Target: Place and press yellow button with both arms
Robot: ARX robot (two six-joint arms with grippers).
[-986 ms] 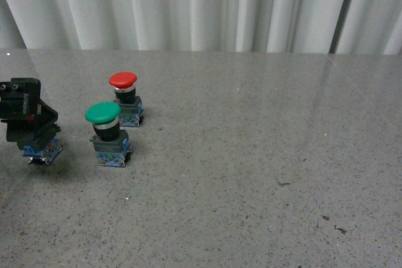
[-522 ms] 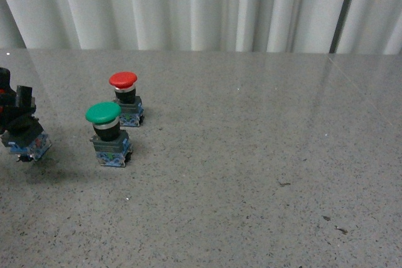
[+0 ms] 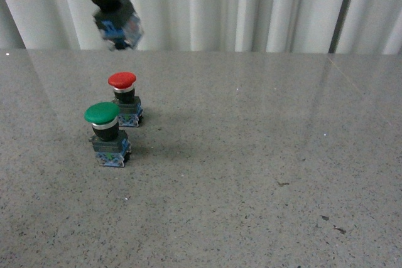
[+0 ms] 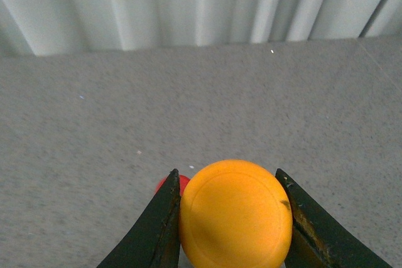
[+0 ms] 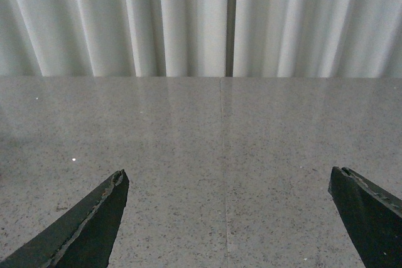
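My left gripper (image 4: 227, 183) is shut on the yellow button (image 4: 235, 214); its yellow cap fills the gap between the two black fingers. In the front view the left gripper (image 3: 112, 5) is blurred at the top left, high above the table, with the button's blue-grey base (image 3: 119, 29) showing below it. My right gripper (image 5: 229, 183) is open and empty over bare table; it does not show in the front view.
A green-capped button (image 3: 105, 134) and a red-capped button (image 3: 125, 98) stand upright on the grey speckled table (image 3: 251, 155) at the left. A sliver of the red cap (image 4: 183, 182) shows in the left wrist view. White curtain at the back.
My left gripper has lifted the yellow button from the table's left edge and carried it up and to the right, above the red button. The green and red buttons have not moved.
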